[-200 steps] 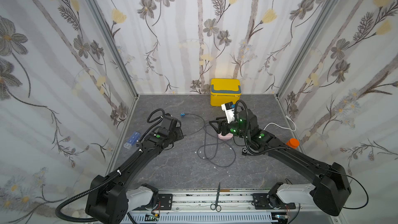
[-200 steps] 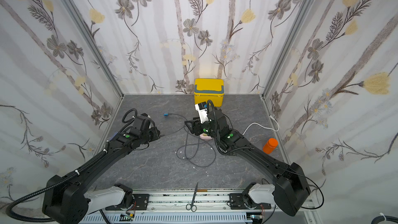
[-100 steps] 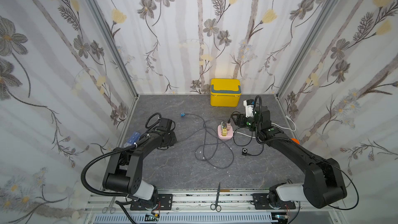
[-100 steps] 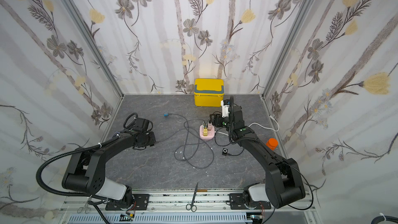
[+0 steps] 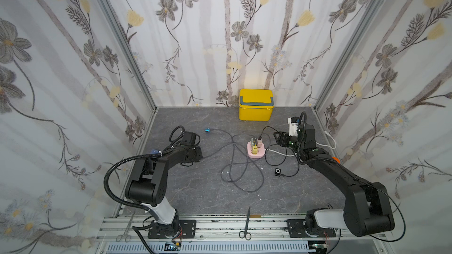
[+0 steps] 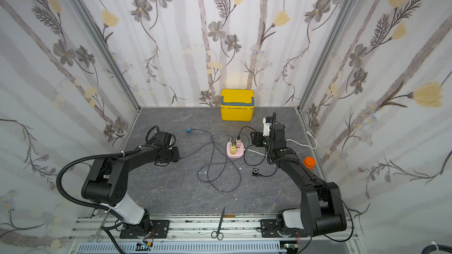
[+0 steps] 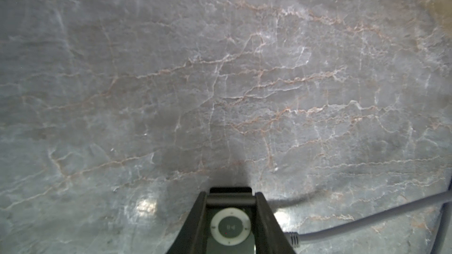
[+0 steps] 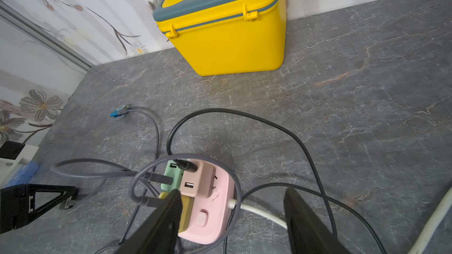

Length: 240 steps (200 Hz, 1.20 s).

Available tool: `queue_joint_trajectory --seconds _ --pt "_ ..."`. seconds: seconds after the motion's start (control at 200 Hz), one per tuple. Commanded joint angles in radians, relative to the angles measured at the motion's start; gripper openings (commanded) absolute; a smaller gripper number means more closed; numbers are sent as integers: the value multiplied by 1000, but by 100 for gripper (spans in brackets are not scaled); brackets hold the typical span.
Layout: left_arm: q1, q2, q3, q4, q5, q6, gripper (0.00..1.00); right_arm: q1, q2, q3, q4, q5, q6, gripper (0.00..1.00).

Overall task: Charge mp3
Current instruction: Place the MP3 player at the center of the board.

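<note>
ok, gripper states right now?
Left gripper: closed on the grey mp3.
Right gripper: open, holding nothing.

pink power strip (image 6: 235,152) mid-table, cables (image 6: 213,167) plugged in; black mp3 player (image 6: 255,172) lies near it, cabled. right gripper (image 6: 254,140) hovers beside strip, yellow box (image 6: 236,108) behind.

Play/pause sign on mp3 (image 7: 230,227) wheel, seemingly; no text legible

Left arm (image 5: 171,156), right arm (image 5: 327,167) matte black; white base links (image 5: 164,210); corrugated conduit (image 5: 106,182).
</note>
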Motion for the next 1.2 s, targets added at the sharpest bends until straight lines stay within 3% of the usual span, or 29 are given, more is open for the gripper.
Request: queue_joint_trajectory --seconds 0.0,0.594,0.854,1.194 --pt "15 18 19 -58 -28 33 23 -7 -17 -13 27 11 -14 66" --pt "207 -26 110 -129 -170 40 24 -70 -68 -19 -7 42 -47 68" --pt "199 31 108 -16 -11 30 25 -88 -55 -19 0 37 -50 68" --pt "170 97 147 14 23 21 31 -93 -45 -24 3 32 -48 68"
